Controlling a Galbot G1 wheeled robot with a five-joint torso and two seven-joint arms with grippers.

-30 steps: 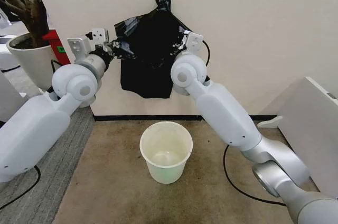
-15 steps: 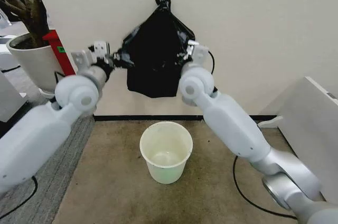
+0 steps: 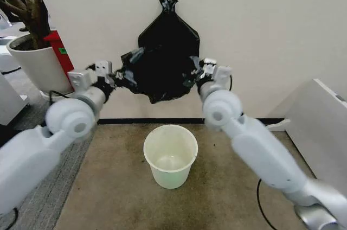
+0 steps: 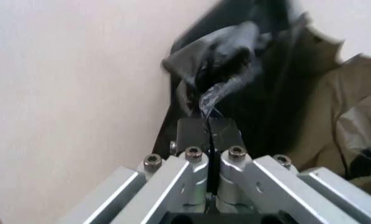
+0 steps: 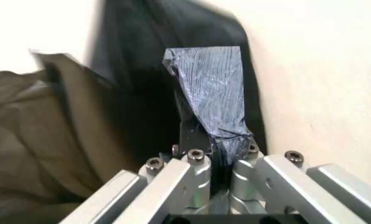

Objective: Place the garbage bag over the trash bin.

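Bag position is changed against the pictures a second and half a second back: the garbage bag (image 3: 157,75) is now held at about the same height and drawn away from the wall, with both arms spread wider. The knotted black bundle (image 3: 169,34) on the wall hook, already visible earlier, is still visible above the bag. This is judged as the bag being spread sideways above the trash bin (image 3: 170,155), which stands on the floor directly below, well apart from the bag and not yet covered.

The left gripper (image 4: 209,133) is clenched on a gathered edge of the bag; the right gripper (image 5: 213,140) is likewise clamped on a fold of film. The bag is stretched between them.

Whether the bag's mouth is open downward cannot be made out; the film is crumpled. The right forearm is cut off at the frame edge.
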